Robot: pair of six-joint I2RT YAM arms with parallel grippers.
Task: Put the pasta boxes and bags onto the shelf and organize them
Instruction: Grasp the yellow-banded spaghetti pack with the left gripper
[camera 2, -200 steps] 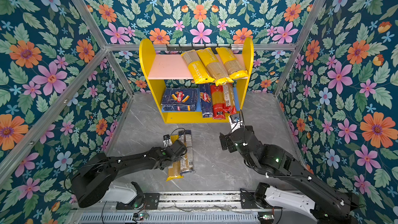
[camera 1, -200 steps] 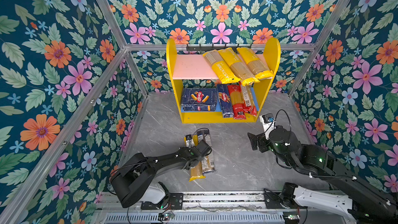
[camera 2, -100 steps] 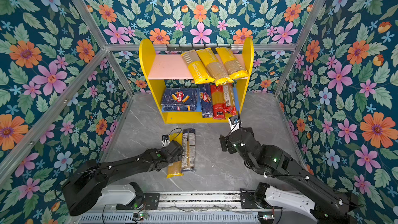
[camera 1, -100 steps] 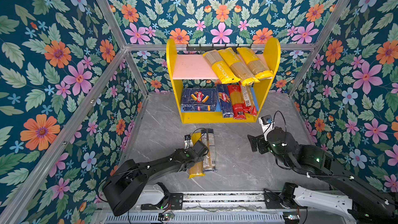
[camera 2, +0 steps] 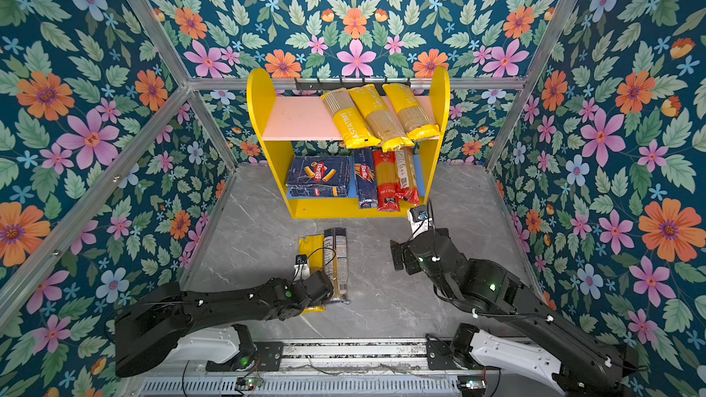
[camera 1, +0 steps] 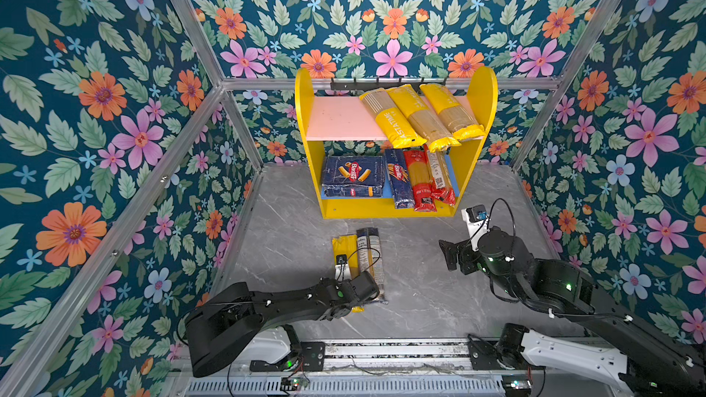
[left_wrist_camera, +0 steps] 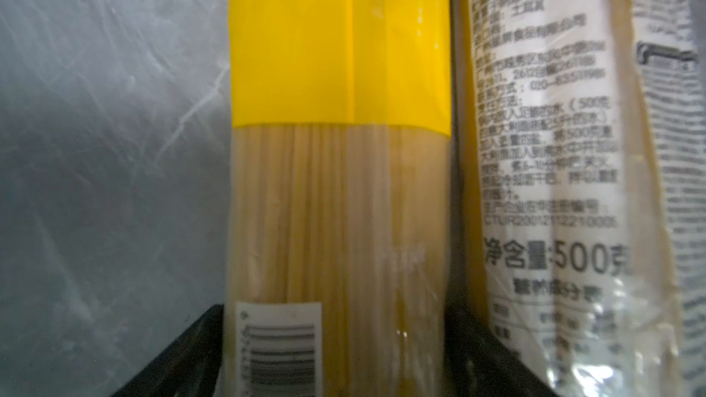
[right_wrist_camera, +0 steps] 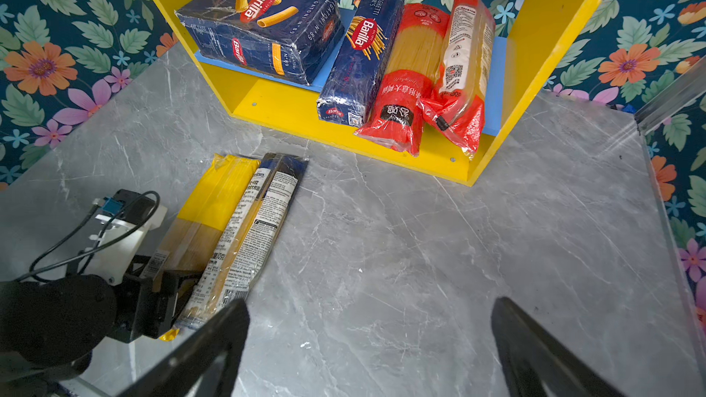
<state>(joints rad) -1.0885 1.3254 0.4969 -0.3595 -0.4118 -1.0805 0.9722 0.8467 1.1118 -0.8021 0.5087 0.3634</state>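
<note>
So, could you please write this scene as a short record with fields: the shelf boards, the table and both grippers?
Pink upper board: three yellow spaghetti bags side by side, ends over the front edge.
Blue lower board: Barilla rigatoni box, Barilla spaghetti box, two red spaghetti bags.
Table: single yellow spaghetti bag and navy spaghetti bag, side by side, not yet shelved.
Left gripper: open, jaws either side of the single yellow spaghetti bag.
Right gripper: open, empty, above the table.
</note>
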